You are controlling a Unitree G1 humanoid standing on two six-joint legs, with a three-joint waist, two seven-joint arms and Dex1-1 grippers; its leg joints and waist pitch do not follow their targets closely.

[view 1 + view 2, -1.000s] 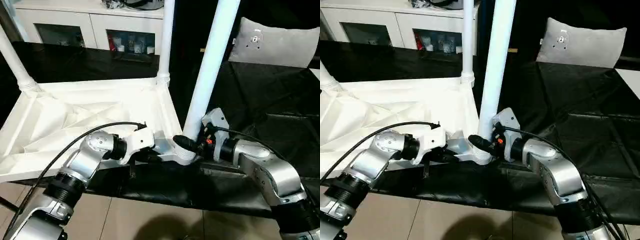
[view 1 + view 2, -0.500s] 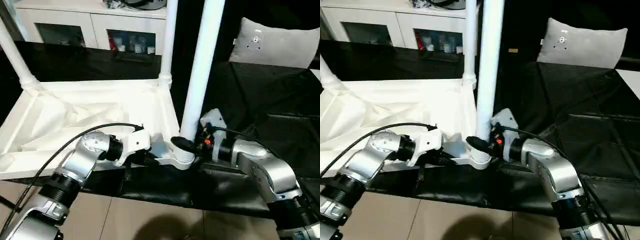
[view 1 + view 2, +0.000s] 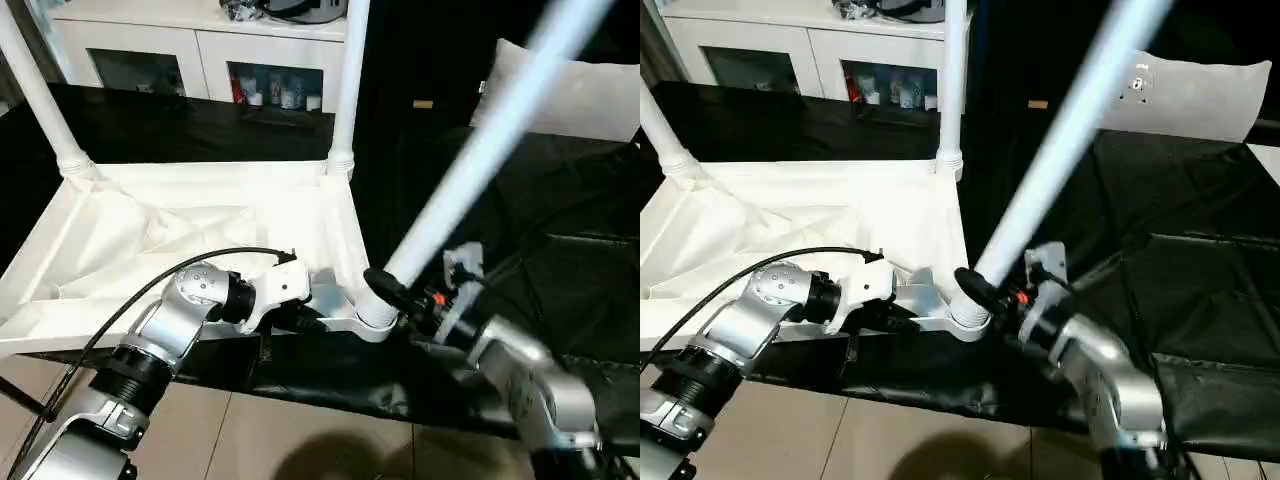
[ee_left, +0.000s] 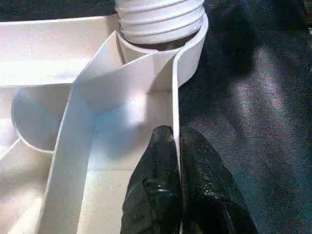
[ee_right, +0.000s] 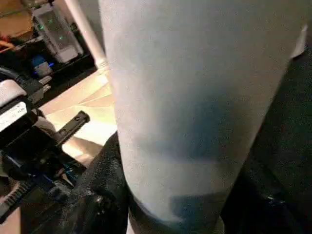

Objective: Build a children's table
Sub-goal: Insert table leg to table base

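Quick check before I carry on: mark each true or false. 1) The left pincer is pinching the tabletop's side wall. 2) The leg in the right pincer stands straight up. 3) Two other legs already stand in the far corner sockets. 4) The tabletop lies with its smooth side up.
1) True: the left pincer is shut on the tabletop's thin side wall.
2) False: the leg held by the right pincer tilts strongly toward the right, its foot at the near corner socket.
3) True: the far left leg and the far right leg stand upright in their sockets.
4) False: its ribbed underside faces up.
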